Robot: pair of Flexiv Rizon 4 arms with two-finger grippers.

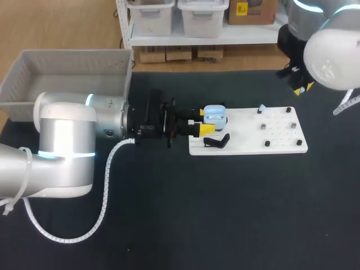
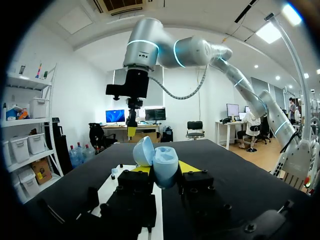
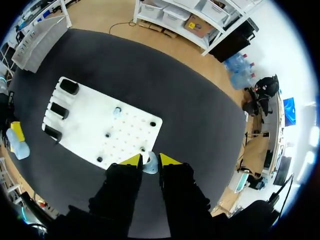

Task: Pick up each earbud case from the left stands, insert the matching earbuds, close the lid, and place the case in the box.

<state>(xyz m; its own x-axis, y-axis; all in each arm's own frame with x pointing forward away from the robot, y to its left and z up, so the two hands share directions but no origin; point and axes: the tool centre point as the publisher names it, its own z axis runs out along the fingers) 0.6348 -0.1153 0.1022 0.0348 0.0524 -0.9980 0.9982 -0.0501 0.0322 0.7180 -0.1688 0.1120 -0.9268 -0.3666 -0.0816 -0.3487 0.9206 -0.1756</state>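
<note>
Clenching a pale blue, rounded plastic earbud case (image 1: 215,115) in the left gripper (image 1: 202,121), one yellow tip on each side of its body, lid hinged open and tilted back. Holding it over the left end of the flat white pegged board (image 1: 247,147) on the black desk (image 1: 225,214), just beside a black stand (image 1: 216,140). Pinching a small pale earbud (image 3: 149,165) between the tips of the right gripper (image 3: 149,160), raised above the desk near the board's right end, well apart from the case. Also on the board, toward its far edge among small dark pegs, a second pale earbud (image 1: 261,108). At the desk's far left corner, a grey plastic box (image 1: 73,64), apart from the case.
</note>
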